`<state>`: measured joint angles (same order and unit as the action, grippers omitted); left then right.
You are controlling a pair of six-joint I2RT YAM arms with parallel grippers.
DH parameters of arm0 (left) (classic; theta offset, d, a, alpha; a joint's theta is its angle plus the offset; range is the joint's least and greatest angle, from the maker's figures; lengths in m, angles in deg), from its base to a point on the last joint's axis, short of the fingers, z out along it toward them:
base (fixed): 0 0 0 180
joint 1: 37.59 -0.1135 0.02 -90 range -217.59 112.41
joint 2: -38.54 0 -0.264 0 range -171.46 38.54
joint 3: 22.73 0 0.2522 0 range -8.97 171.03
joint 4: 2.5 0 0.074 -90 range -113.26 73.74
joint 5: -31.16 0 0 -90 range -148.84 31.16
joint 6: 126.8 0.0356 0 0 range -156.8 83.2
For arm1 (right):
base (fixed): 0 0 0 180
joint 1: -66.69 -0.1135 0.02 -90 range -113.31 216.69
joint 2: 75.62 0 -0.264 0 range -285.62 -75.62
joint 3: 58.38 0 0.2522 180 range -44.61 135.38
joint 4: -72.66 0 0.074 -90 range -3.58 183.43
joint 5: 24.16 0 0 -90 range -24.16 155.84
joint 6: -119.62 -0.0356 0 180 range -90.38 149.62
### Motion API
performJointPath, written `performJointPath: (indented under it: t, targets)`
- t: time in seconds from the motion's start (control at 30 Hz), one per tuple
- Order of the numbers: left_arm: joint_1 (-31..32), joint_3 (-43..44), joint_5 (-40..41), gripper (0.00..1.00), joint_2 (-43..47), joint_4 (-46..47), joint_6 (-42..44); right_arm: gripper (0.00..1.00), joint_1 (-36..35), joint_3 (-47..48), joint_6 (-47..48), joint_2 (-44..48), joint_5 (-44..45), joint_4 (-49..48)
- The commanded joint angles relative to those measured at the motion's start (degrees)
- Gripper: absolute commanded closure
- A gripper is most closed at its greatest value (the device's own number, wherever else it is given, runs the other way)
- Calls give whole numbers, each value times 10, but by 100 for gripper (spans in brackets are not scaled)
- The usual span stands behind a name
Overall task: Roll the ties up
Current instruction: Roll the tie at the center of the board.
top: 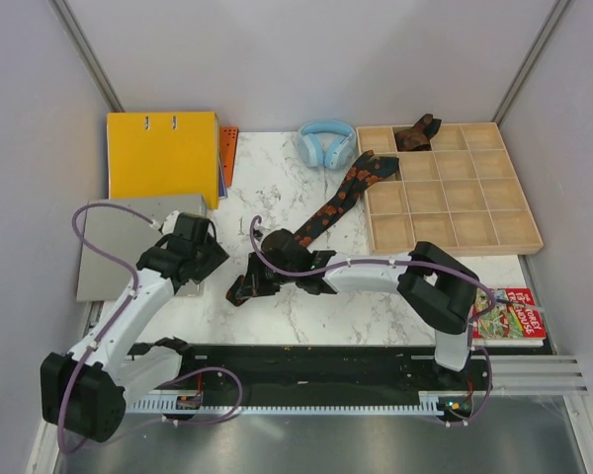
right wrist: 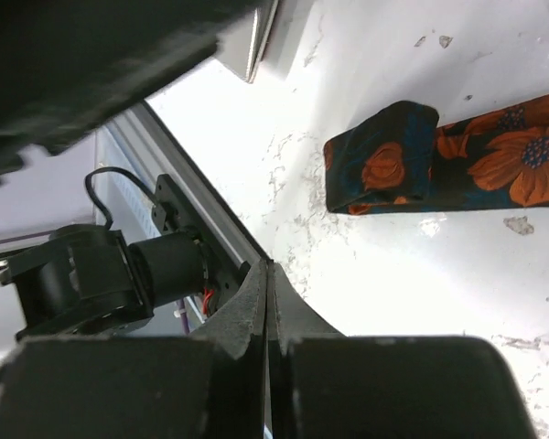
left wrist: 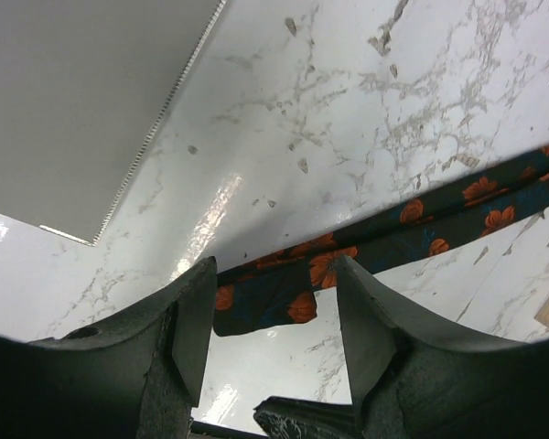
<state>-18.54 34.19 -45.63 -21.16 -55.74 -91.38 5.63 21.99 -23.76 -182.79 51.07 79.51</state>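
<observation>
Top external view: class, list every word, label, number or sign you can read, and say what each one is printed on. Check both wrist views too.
Cover of the red book at the table's near right corner: lettering is there, but too small and blurred to read.
Face of the yellow binder: no readable text.
Left wrist and right wrist views: no text at all.

Your left arm (top: 128,316) rises from its base and bends inward, and your left gripper (left wrist: 274,315) points to the right and down with its jaws standing well apart. Your right arm (top: 376,272) folds at the elbow and stretches leftward across the middle. Your right gripper (right wrist: 267,293) is angled down, its fingers pressed flat together.
</observation>
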Motion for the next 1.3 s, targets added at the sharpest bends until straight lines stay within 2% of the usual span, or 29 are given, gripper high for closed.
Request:
performJointPath:
  t: [0.0,0.27,0.7,1.27]
  targets:
    - [-48,-14,-26,39,47,-13,47,100,-1,54,-1,-32,-7,-21]
    - [-74,-46,-61,39,94,-30,66,100,9,101,8,-85,-5,1]
    - [-69,-69,-100,43,123,-37,42,100,61,78,38,-124,-39,7]
    - [19,-145,-77,46,97,42,-10,100,78,19,24,-131,-57,-56]
